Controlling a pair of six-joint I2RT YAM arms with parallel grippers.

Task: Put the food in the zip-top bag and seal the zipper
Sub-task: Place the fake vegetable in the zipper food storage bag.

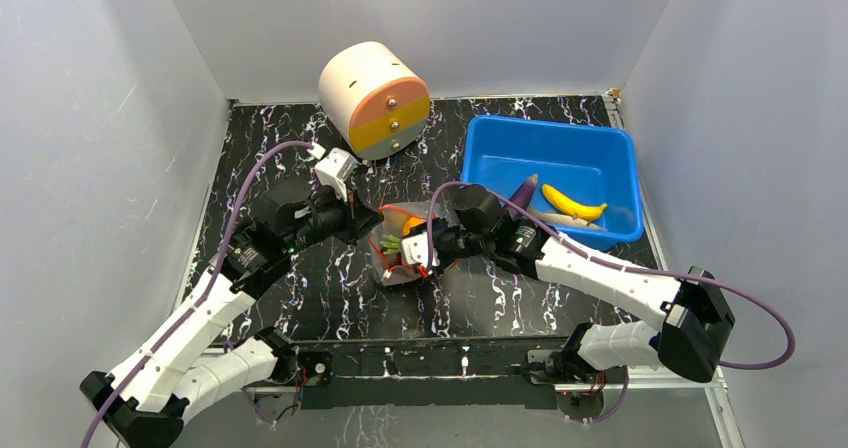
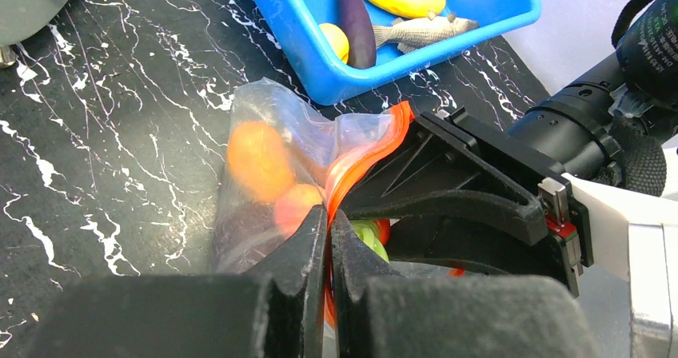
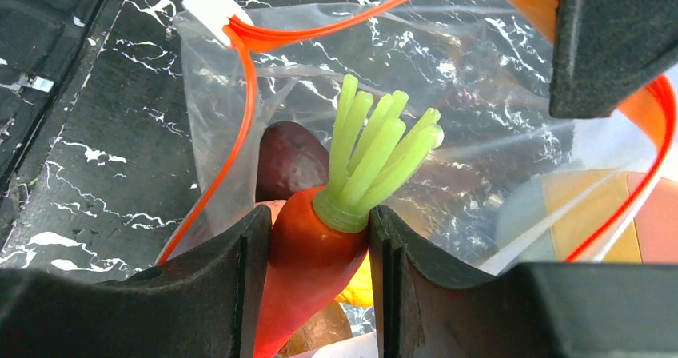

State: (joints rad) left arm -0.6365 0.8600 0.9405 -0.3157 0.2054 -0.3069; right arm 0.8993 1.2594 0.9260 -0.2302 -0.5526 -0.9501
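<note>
- Step in hand: loading food, not yet sealing.
- Left claw (image 2: 328, 214): fully closed, pinching the zipper (image 2: 364, 154) strip at one side of the mouth, propping the zip-top bag (image 2: 264, 126) up and open.
- Right claw (image 3: 320, 226): partway open, clamped on the carrot (image 3: 308, 254) body, green top pointing ahead into the mouth. Not released.
- Bag location: mid surface (image 1: 330, 308), between the two claws, just left of the blue bin (image 1: 480, 143), in front of the cream-and-orange cylinder (image 1: 373, 98).
- Already in the bag: two orange round pieces (image 2: 257, 158) and a dark purple-brown piece (image 3: 289, 160). Something yellow under the carrot, can't identify.
- Left in the bin: banana (image 2: 400, 0), eggplant (image 2: 356, 22), silver fish (image 2: 424, 30), yellow round piece (image 2: 336, 40).
- Mouth gaping wide in the right wrist view. Pull tab (image 3: 209, 10) at the strip's end, apart from both claws.
- Next move, as a judgement: push the carrot past the strip, open the right claw, back straight out without dragging the film along.
- After that, probably back to the bin for the remaining pieces, with the left pinch held to keep the mouth open.
- Risk: thin crinkly film, one-sided hold. Could fold the mouth shut or tip the bag if the right claw catches the rim on the way out.
- Sealing well off: too much food outside, zipper fully apart.
</note>
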